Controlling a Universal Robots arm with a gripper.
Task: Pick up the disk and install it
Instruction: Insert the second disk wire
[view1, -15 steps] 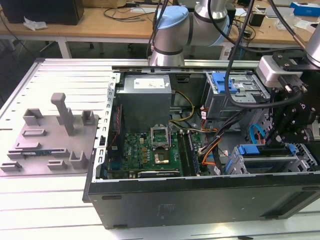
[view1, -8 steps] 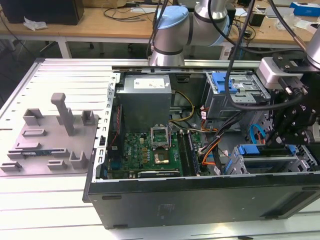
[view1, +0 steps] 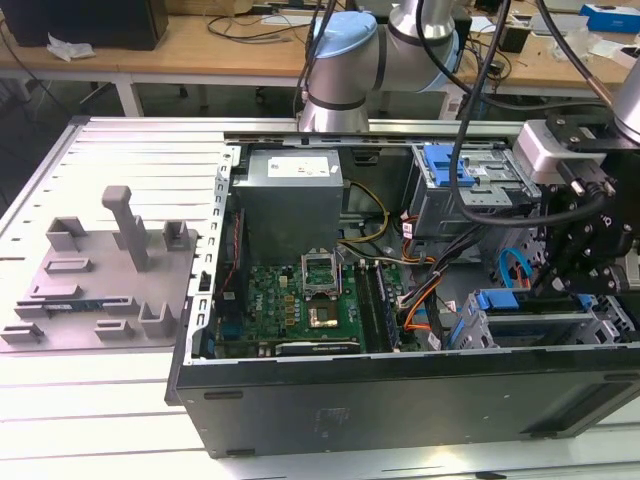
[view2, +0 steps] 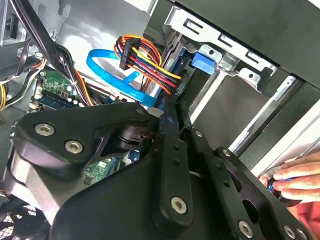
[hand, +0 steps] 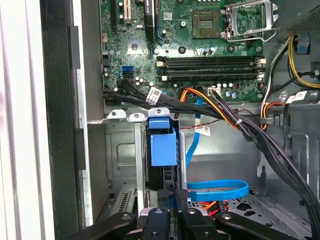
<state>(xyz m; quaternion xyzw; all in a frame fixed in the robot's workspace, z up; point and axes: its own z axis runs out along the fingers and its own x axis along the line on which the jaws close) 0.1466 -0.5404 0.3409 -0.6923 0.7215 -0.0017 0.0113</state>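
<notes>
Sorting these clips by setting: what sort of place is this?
Probably a robotics or electronics lab. An open computer case lies on a metal table under the robot arm, and wooden workbenches strewn with cables stand behind. A person's hand shows in the second wrist view.

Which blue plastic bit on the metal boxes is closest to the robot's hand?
The blue piece on the cage at the exterior view's lower right, just beside the hand. The other blue piece tops the cage farther back.

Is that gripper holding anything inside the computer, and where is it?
The gripper holds nothing; it appears to be just above the disk, at the end edge nearest the gripper, with the disk standing in the drive cage.
</notes>
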